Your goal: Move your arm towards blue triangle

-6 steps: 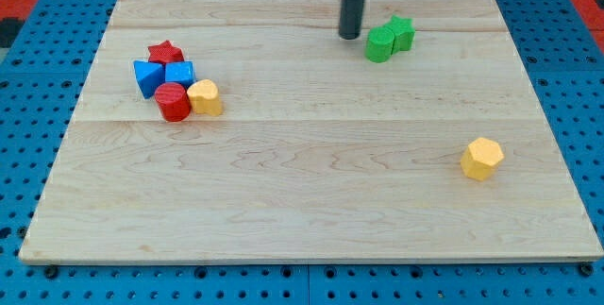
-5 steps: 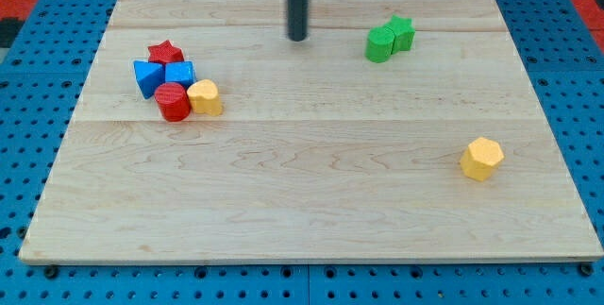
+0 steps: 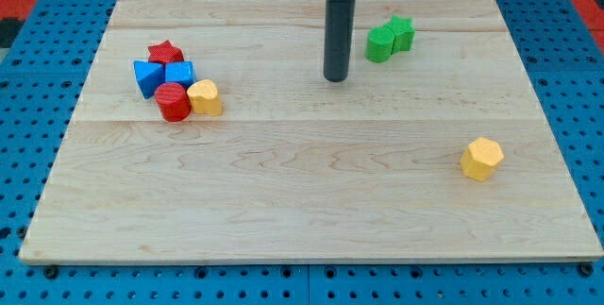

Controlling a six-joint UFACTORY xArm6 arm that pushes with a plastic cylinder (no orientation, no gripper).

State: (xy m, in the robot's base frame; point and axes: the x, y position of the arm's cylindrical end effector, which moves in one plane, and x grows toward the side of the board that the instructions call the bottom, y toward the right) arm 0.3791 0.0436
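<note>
Two blue blocks sit in a cluster at the view's left: one (image 3: 147, 76) looks wedge-shaped like a triangle, the other (image 3: 181, 72) looks like a cube. A red star (image 3: 166, 53), a red cylinder (image 3: 173, 102) and a yellow block (image 3: 205, 97) touch them. My tip (image 3: 336, 79) rests on the board right of centre near the top. It is far to the right of the blue blocks and touches no block.
A green cylinder (image 3: 380, 44) and a green star (image 3: 402, 32) stand together up and to the right of my tip. A yellow hexagon block (image 3: 482, 158) lies alone at the right. The wooden board (image 3: 311, 201) lies on a blue pegboard.
My tip moved left along the top of the board, then came back right and down the view. No block has moved.
</note>
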